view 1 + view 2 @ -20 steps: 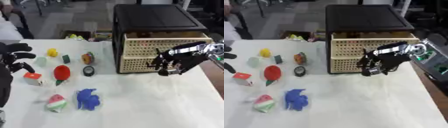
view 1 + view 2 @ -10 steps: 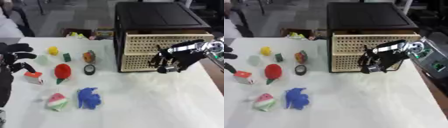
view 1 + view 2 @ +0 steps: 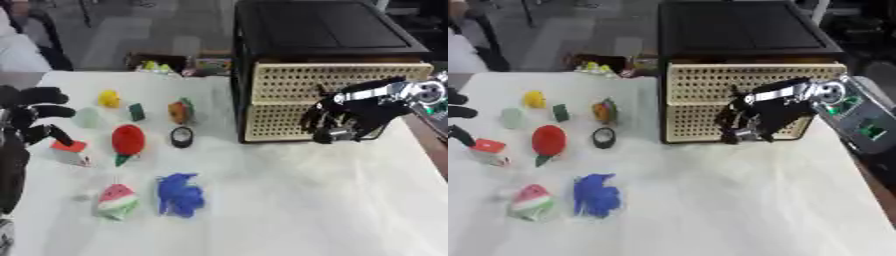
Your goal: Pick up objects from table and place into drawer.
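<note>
At the right of the frame, the right robot hand (image 3: pixel 346 122) hangs in front of the lower drawer (image 3: pixel 289 121) of a black cabinet (image 3: pixel 319 45) that stands on the white bench (image 3: pixel 280 210). Its fingers are curled downward against the perforated cream drawer front, but whether they clasp a handle or anything else cannot be told. The lower drawer looks closed, but the upper drawer (image 3: pixel 337 82) looks slightly open.

All the objects to be picked lie well apart from that robot hand, spread across the left half of the bench. A blue crumpled object (image 3: pixel 180 194) sits at lower centre-left, with a watermelon-slice toy (image 3: pixel 115 201) just beside it to the left. Above them lie a red strawberry-like toy (image 3: pixel 128 142) and a small black ring (image 3: pixel 181 136). Farther up are an orange-and-green toy (image 3: pixel 180 111), a small dark green block (image 3: pixel 136 111), a yellow toy (image 3: pixel 108 98) and a pale green round piece (image 3: pixel 87 118). A red-and-white block (image 3: pixel 68 152) lies near the left edge.

The left robot hand (image 3: pixel 31 117) shows at the left edge, fingers relaxed and spread, close to the red-and-white block but holding nothing.
</note>
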{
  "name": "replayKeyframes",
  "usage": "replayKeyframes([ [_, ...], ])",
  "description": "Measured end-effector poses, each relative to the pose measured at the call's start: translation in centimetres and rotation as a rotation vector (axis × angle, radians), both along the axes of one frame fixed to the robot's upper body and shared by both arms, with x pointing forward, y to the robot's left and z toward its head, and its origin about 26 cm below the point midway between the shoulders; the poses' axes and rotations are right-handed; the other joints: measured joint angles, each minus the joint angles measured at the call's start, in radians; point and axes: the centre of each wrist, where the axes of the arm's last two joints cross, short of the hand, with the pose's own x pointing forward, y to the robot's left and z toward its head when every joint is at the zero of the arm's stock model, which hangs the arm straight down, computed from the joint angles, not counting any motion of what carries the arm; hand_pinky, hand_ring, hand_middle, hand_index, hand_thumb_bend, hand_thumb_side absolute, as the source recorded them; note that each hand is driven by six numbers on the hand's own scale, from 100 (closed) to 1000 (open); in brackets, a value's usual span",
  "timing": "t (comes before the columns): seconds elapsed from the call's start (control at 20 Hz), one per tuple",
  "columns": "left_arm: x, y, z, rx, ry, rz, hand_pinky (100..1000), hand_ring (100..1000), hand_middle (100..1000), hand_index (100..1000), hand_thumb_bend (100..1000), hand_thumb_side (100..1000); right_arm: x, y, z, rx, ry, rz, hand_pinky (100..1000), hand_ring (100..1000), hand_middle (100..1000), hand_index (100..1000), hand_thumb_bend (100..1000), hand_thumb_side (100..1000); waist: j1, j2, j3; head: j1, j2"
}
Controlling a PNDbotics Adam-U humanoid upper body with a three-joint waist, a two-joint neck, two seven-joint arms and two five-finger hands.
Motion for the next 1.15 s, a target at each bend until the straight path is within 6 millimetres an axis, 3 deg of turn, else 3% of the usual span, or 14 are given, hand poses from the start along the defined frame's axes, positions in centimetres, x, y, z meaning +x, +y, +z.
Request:
replayKeyframes([
  [0.2, 0.0, 0.1, 0.0, 0.0, -0.001, 0.002, 421, 651, 647, 734, 100, 1000, -0.8, 0.0, -0.6, 0.012, 0.006, 0.025, 257, 656, 732, 896, 419, 591, 0.002, 0.002, 0.0, 0.003, 0.0],
  [0.45, 0.0, 0.2, 0.0, -0.002, -0.003, 0.009, 422, 651, 648, 734, 100, 1000, -3.7, 0.1, -0.1, 0.043, -0.051, 0.093, 207, 646, 706, 875, 533, 704, 0.008, 0.003, -0.007, 0.021, 0.0],
  [0.5, 0.0, 0.2, 0.0, -0.002, -0.003, 0.01, 422, 651, 648, 734, 100, 1000, -4.3, 0.1, 0.2, 0.051, -0.075, 0.103, 201, 644, 702, 873, 539, 711, 0.009, 0.003, -0.007, 0.027, 0.0],
  [0.6, 0.0, 0.2, 0.0, -0.002, -0.004, 0.011, 423, 651, 648, 734, 100, 1000, -5.4, 0.1, 0.8, 0.076, -0.135, 0.115, 103, 615, 652, 859, 535, 810, 0.012, 0.002, -0.011, 0.038, 0.0],
  [0.85, 0.0, 0.4, 0.0, -0.009, -0.01, 0.02, 424, 650, 648, 734, 100, 1000, -7.8, -0.7, 2.2, 0.184, -0.346, 0.081, 100, 531, 562, 800, 466, 1000, 0.022, -0.008, -0.02, 0.06, 0.002],
  [1.05, 0.0, 0.5, 0.0, -0.016, -0.014, 0.025, 425, 650, 648, 734, 100, 1000, -9.3, -1.0, 3.6, 0.324, -0.57, 0.028, 100, 518, 549, 763, 421, 993, 0.031, -0.016, -0.027, 0.073, 0.013],
  [1.15, 0.0, 0.6, -0.1, -0.019, -0.013, 0.031, 425, 649, 647, 733, 100, 1000, -10.0, -1.0, 4.0, 0.435, -0.701, -0.033, 100, 528, 557, 756, 436, 865, 0.037, -0.019, -0.029, 0.079, 0.02],
])
